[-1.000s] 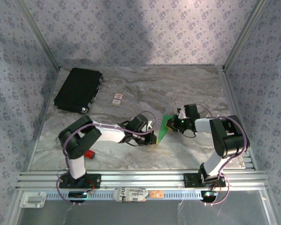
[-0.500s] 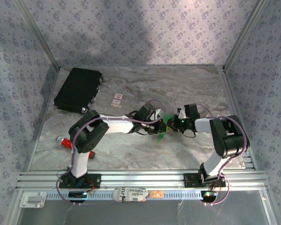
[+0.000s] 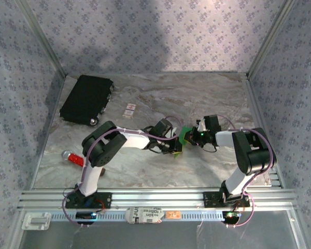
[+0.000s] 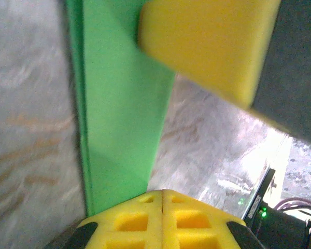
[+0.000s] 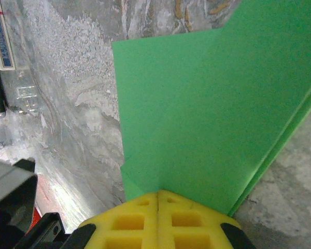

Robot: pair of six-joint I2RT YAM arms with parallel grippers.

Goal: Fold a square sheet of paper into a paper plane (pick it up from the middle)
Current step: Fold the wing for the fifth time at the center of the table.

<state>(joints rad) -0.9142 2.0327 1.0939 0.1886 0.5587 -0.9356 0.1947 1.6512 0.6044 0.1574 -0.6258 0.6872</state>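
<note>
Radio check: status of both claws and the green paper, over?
Left claw shut on green paper. Right claw shut on it too. Black case well aside.

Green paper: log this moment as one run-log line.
green paper: partly folded, held between both arms | left end effector: shut on it | right end effector: shut on it

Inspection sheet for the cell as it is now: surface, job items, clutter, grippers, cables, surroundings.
Surface: grey marbled table, flat, no spills seen.
Job's things: green paper, partly folded, lying on the table between both arms.
Clutter: black case far left; white card beside it; red tool near the left arm.
Grippers: left gripper shut on the paper; right gripper shut on the paper.
Cables: purple cables looped along both arms, no snag seen.
Surroundings: patterned walls; aluminium rail at the near edge.
</note>
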